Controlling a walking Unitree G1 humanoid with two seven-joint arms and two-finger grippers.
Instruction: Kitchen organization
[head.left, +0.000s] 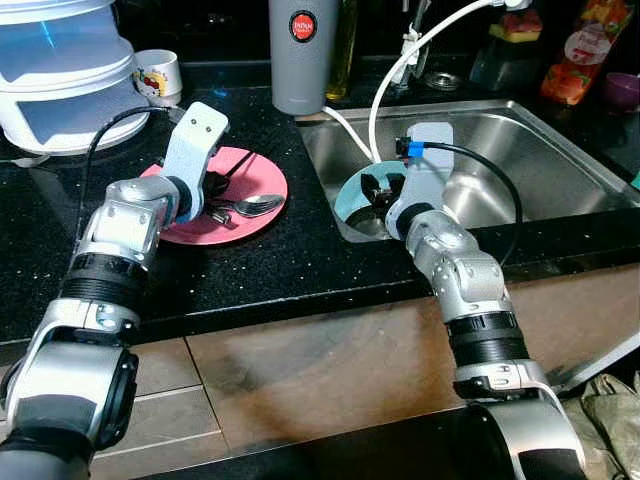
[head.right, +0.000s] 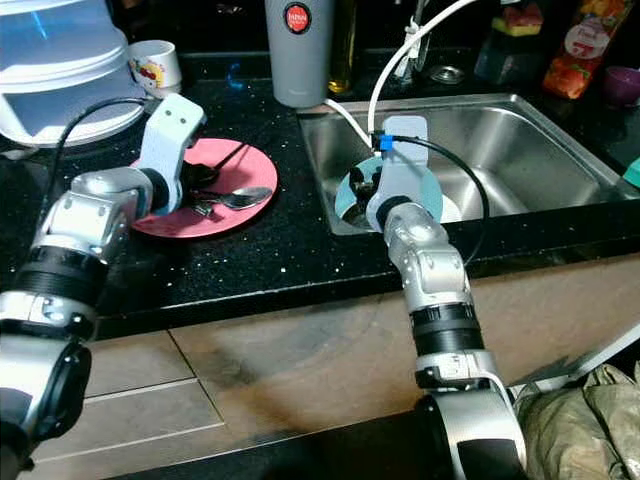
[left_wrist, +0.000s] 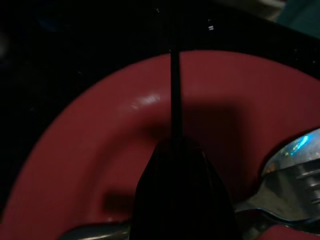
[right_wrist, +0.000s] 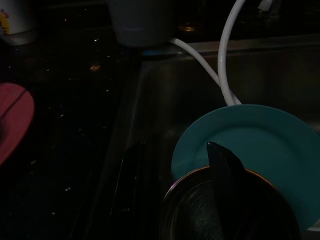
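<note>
Left gripper (head.left: 218, 190), over the pink plate (head.left: 262, 182) on the black worktop (head.left: 300, 260) beside the sink's left rim; fingers together, apparently on a thin dark utensil, above a spoon (head.left: 250, 206). Right gripper (head.left: 380, 192), fingers apart, one finger (right_wrist: 225, 175) over a dark bowl (right_wrist: 195, 210) on the teal plate (right_wrist: 260, 140) at the sink's (head.left: 520, 150) left end. Grey tumbler (head.left: 303, 55) behind: red round label, unreadable.

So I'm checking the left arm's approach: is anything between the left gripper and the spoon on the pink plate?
Yes, a fork, lying partly over the spoon. The left gripper is already over the pink plate, beside the spoon.
</note>
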